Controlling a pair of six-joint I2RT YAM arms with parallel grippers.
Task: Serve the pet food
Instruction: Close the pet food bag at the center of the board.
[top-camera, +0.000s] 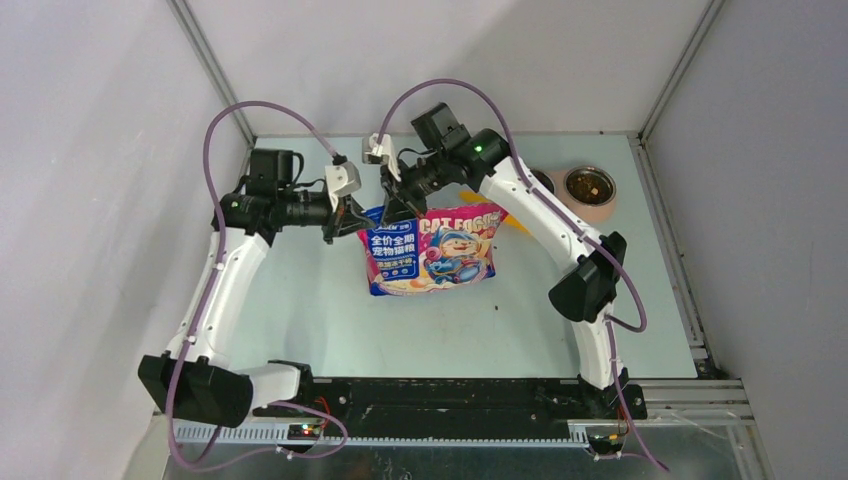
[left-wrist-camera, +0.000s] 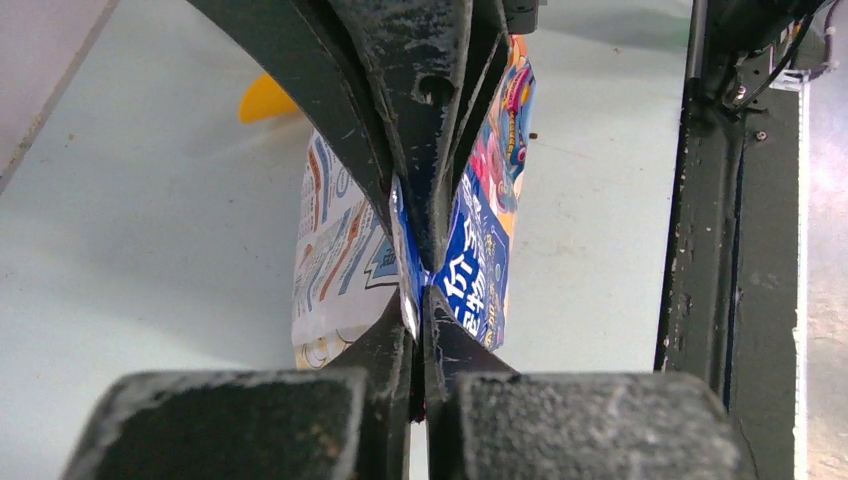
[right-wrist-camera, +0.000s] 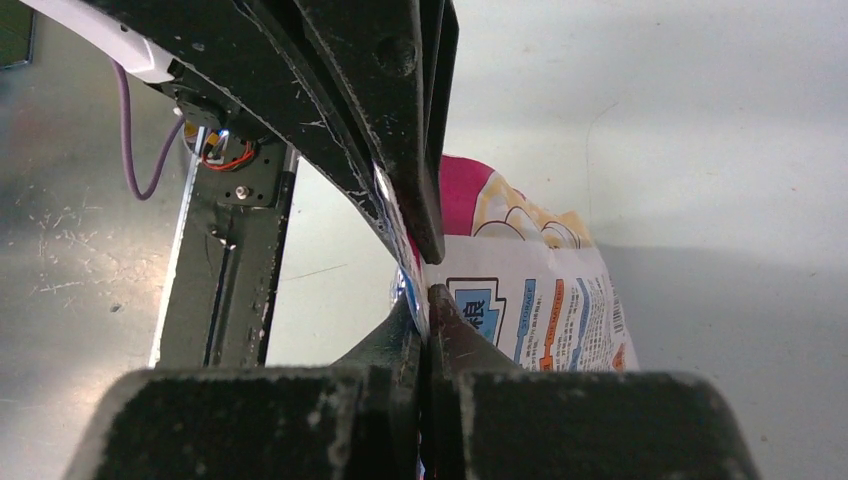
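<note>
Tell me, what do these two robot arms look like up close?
The left arm and right arm are slim white links joined by chunky black joints, each trailing a looping purple cable. A green light glows on the right one. The left end effector and right end effector are pairs of scuffed, tapering black fingers.

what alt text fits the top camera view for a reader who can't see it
Two robot arms pinch the far edge of a pink-and-blue bag at mid-table, the left tool and right tool close together. A bowl with brown contents sits far right on the table.
</note>
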